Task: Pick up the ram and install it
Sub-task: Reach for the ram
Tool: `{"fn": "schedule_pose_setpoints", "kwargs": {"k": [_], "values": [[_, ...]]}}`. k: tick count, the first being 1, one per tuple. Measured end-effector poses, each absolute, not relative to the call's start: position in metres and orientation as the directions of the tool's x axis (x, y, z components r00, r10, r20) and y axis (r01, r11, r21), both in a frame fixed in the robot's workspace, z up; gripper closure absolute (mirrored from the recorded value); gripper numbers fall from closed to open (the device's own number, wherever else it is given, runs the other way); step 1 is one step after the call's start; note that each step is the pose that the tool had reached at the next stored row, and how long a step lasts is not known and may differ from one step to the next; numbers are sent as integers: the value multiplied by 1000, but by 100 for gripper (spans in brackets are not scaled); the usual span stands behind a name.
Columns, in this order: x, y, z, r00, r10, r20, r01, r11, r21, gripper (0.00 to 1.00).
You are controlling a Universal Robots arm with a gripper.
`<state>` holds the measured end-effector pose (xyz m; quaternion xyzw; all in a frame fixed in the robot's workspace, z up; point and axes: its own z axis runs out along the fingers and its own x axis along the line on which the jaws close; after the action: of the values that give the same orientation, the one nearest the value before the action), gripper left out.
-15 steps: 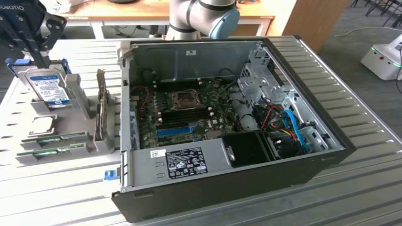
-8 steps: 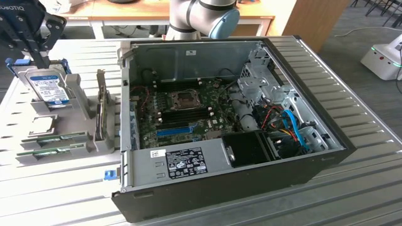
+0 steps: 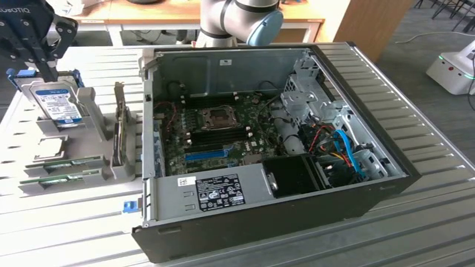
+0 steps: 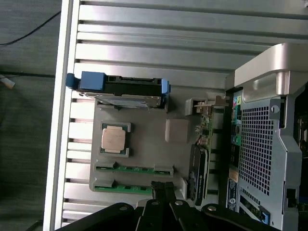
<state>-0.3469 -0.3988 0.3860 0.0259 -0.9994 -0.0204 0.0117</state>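
Exterior view: a slatted metal table (image 3: 415, 100) carries an open computer case (image 3: 222, 67) lying on its side, with the robot arm (image 3: 237, 22) rising behind it. Just beside the case, on the exterior view's left, sits a gray rack (image 3: 95, 108) (image 4: 144, 144). The gripper (image 3: 48, 69) (image 4: 163, 188) hangs above this rack, its fingers pressed together with nothing between them. A hard drive (image 3: 59, 105) (image 4: 127, 91) stands on edge at one end of the rack, and a graphics card (image 3: 119, 133) (image 4: 198, 175) stands upright along the rack's side nearest the case. At the rack's opposite end lie the inner ram stick (image 3: 70, 164) (image 4: 137, 169) and the outer ram stick (image 3: 63, 179) (image 4: 125, 189), parallel in their slots. A processor chip (image 3: 48, 147) (image 4: 114, 138) rests flat between the hard drive and the inner stick.
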Motion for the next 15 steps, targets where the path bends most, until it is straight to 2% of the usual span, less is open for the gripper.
{"fn": "schedule_pose_setpoints", "kwargs": {"k": [15], "values": [[-360, -398, 386, -998, -52, 22, -51, 998, 41, 89]]}}
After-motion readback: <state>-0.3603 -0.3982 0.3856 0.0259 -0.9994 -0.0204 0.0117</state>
